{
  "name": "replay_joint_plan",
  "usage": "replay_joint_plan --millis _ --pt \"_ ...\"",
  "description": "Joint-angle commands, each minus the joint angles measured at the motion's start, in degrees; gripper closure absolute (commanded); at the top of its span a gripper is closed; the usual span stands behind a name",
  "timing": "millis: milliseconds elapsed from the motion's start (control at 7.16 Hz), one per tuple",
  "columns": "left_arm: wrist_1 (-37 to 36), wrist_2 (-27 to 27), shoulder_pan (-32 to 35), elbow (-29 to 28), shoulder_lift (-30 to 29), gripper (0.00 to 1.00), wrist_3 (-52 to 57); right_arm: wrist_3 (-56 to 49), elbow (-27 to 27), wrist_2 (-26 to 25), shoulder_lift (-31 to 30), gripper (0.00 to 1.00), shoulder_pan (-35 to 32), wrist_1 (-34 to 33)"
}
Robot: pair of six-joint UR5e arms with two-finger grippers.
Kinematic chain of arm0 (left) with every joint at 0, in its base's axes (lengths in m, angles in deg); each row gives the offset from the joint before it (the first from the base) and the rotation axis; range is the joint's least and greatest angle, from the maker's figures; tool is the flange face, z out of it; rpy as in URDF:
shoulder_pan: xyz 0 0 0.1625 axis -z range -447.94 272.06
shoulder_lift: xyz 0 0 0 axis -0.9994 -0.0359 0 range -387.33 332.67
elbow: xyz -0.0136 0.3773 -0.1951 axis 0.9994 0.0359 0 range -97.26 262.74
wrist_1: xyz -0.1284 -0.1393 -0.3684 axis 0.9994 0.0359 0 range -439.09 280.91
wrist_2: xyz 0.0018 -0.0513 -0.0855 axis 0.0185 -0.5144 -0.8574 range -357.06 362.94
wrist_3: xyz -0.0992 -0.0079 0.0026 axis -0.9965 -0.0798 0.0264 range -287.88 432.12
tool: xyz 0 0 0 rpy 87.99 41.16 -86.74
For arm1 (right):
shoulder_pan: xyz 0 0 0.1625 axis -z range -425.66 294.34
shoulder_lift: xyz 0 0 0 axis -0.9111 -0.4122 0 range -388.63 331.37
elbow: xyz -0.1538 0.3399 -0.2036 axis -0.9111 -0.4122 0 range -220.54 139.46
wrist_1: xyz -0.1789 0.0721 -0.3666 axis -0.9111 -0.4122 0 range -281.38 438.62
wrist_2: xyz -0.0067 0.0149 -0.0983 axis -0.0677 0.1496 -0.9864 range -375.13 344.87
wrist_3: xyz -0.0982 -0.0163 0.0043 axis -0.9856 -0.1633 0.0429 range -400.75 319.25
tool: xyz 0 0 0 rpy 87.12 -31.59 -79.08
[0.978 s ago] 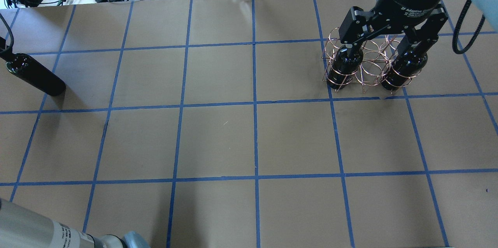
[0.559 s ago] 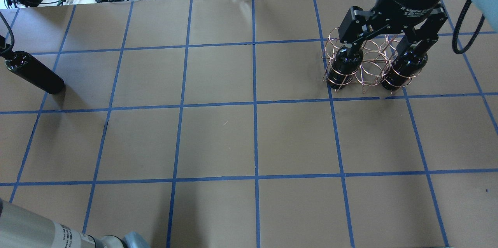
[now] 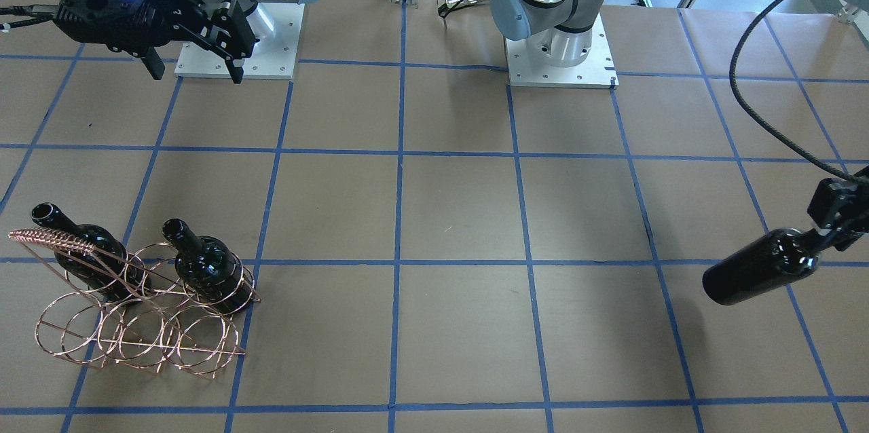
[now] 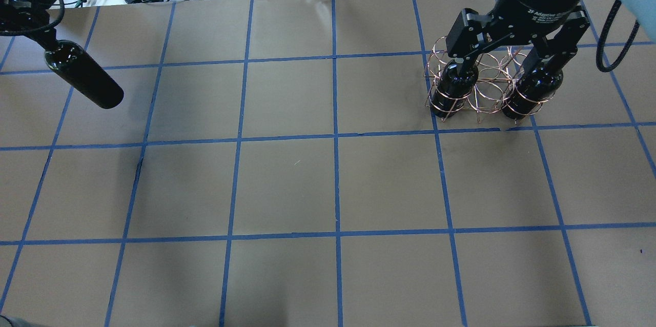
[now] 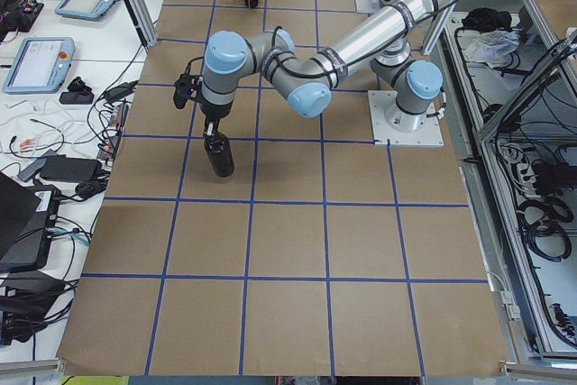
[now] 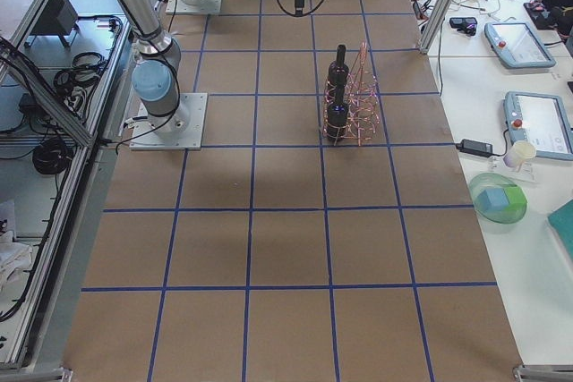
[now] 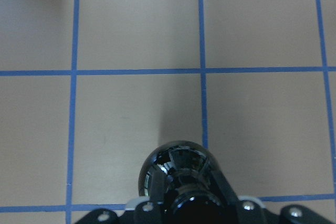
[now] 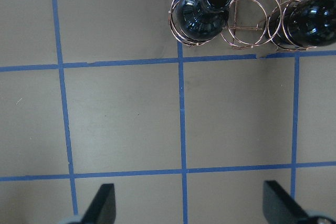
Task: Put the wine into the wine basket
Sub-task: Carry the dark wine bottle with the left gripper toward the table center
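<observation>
Exterior front-facing: left hand (image 3: 823,233) clamps wine (image 3: 760,277) by its neck, hanging tilted below

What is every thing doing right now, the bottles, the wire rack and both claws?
held wine bottle, gripped neck up by the left gripper.
left gripper, shut on that bottle's neck.
right gripper, open and empty.
wine basket, upright on the table, middle hoop between its bottles empty.
inner basket bottle, neck up in an end hoop, uncorked.
outer basket bottle, the same at the other end.
</observation>
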Motion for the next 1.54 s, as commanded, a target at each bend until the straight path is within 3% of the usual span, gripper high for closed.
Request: replay_joint_plan --millis 0,559,698,838,1397 --pt "1.5 0.1 5.9 4.8 5.4 1.00 -10.6 0.0 0.0 -0.1 0.0 0.00 0.0 0.1" --pt "1.4 1.1 20.2 11.6 10.5 1.00 -24.8 0.2 0.0 0.0 0.0 0.00 0.0 0.1" --pt "0.8 7.1 25.4 12.2 10.2 1.00 -26.9 0.2 0.0 0.0 0.0 0.00 0.0 0.1" --pt "-0.2 8.1 29.7 12.3 9.3 1.00 -31.5 0.3 0.0 0.0 0.0 0.00 -0.1 0.1" --pt "-11.5 8.4 34.4 18.4 8.3 1.00 -36.5 0.3 0.0 -0.4 0.0 0.00 -0.1 0.3"
